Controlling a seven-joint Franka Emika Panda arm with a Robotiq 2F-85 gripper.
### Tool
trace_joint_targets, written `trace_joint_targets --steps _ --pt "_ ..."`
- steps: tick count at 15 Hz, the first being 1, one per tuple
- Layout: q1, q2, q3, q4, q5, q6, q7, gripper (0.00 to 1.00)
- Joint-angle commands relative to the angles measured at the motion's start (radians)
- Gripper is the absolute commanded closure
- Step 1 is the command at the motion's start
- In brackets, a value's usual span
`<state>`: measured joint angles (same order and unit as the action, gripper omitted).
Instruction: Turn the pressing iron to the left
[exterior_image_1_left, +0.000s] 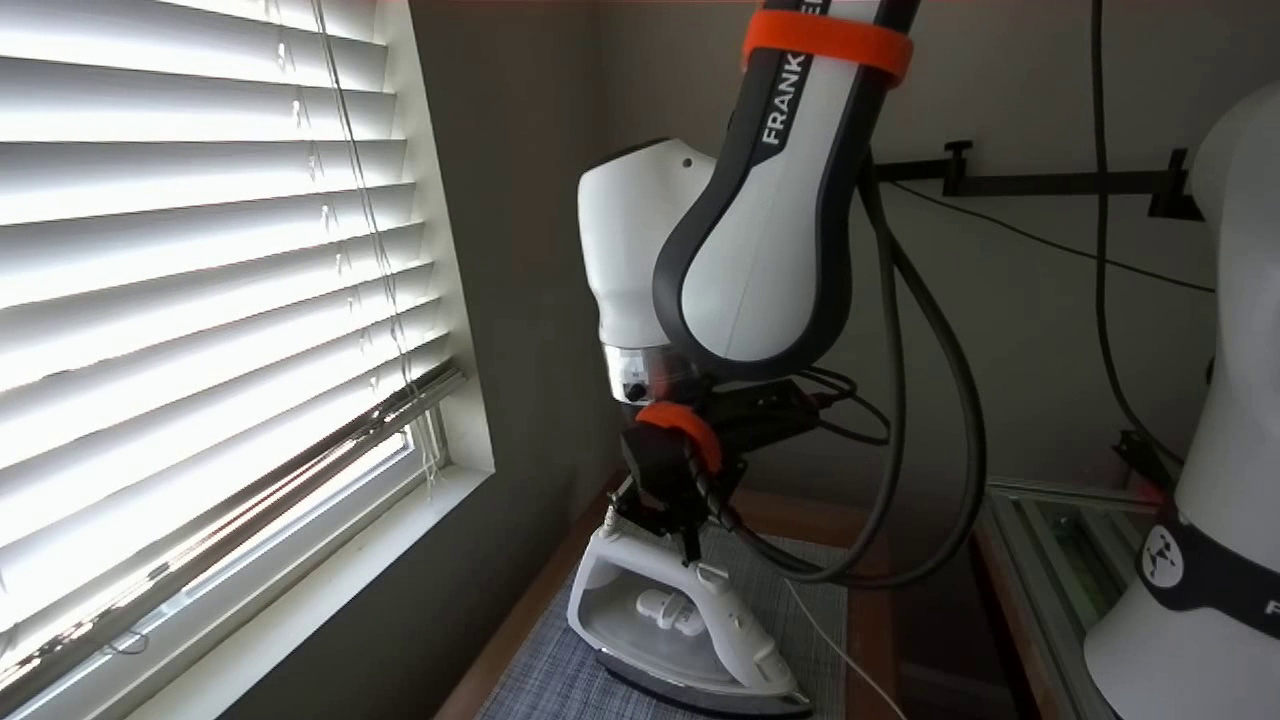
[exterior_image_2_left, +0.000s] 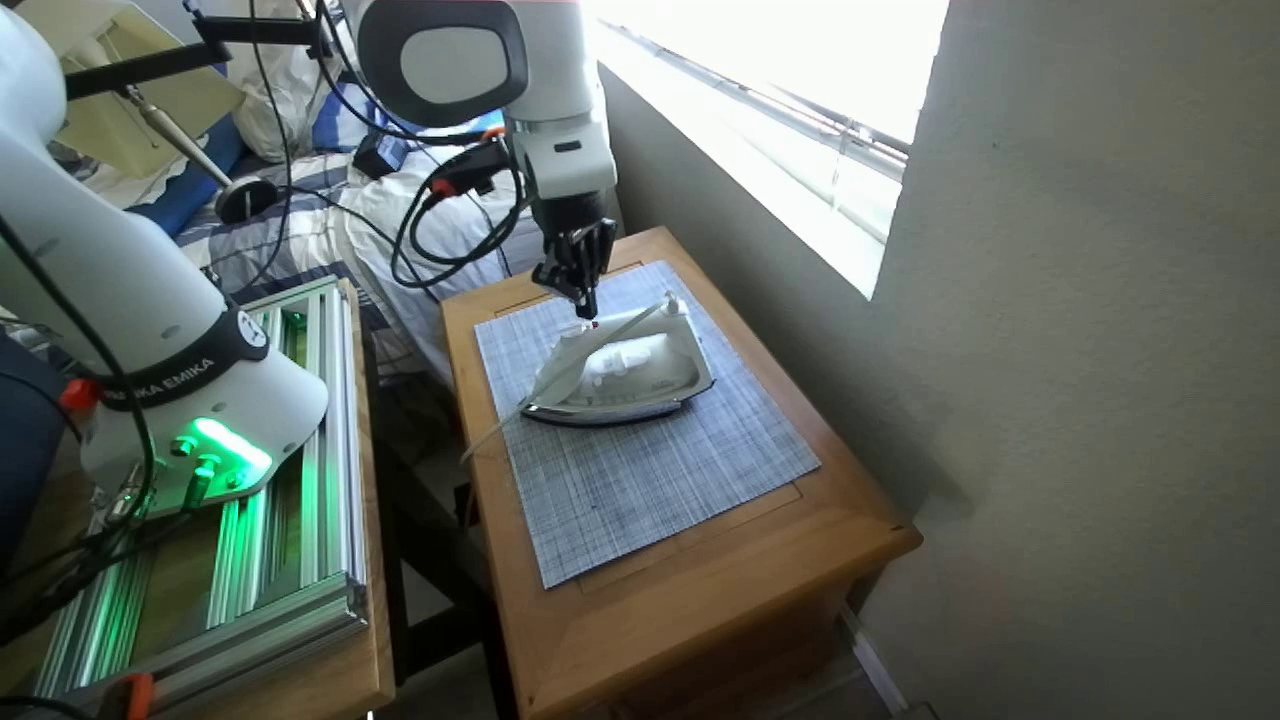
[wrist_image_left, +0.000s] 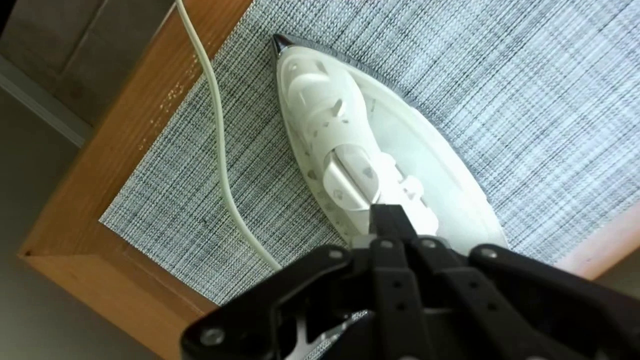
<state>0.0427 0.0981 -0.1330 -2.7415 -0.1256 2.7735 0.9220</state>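
I hold my pincer (wrist_image_left: 392, 220) narrow, its two fingers (wrist_image_left: 400, 227) together as one slim black tip, pointing down over the pressing iron (exterior_image_2_left: 640, 375). The tip sits right at the handle (exterior_image_1_left: 735, 625); whether it touches the plastic I cannot tell. The iron stands flat on its soleplate on a grey woven mat (exterior_image_2_left: 640, 500) that lies on the wooden tabletop (exterior_image_2_left: 700, 590), nearer the end facing the bed (exterior_image_2_left: 350, 240) than the opposite one. In both exterior views its pointed nose (exterior_image_2_left: 530, 408) faces the side where my base (exterior_image_2_left: 285, 410) is mounted, its heel the side of the window blind (exterior_image_1_left: 200, 265). Looking down from my wrist, I see the nose at upper left, the buttons (wrist_image_left: 352, 177) just ahead of my tip, and the heel hidden behind the pincer. The thin pale cord (wrist_image_left: 220, 135) runs beside the iron, across the mat and the wooden border; in an exterior view it slants from the heel across the front of the body to the tabletop's edge. My arm (exterior_image_1_left: 770, 250), banded in orange, reaches down from above. A green light (exterior_image_2_left: 232, 443) glows on my base.
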Motion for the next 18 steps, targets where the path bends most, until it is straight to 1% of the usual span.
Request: trace_joint_targets --steps 1,2,3,7,9,11,12,13,17,18 --pt "-0.006 -0.07 0.002 -0.005 -0.042 -0.051 0.026 0.73" --pt "-0.011 -0.085 0.01 -0.005 -0.034 -0.069 0.01 0.68" --pt "-0.016 -0.102 0.018 -0.007 -0.026 -0.087 -0.011 0.61" --pt "-0.038 -0.185 0.038 -0.011 -0.137 -0.179 -0.097 0.34" --pt "-0.047 -0.227 0.056 -0.012 -0.158 -0.215 -0.185 0.2" --pt "-0.052 -0.27 0.073 -0.012 -0.148 -0.253 -0.291 0.06" --pt "-0.054 -0.294 0.082 -0.012 -0.139 -0.268 -0.347 0.02" --pt "-0.052 -0.315 0.089 -0.009 -0.12 -0.288 -0.411 0.0" --pt "-0.047 -0.404 0.105 -0.008 -0.073 -0.36 -0.6 0.0" --pt "-0.049 -0.427 0.109 -0.011 -0.072 -0.384 -0.623 0.0"
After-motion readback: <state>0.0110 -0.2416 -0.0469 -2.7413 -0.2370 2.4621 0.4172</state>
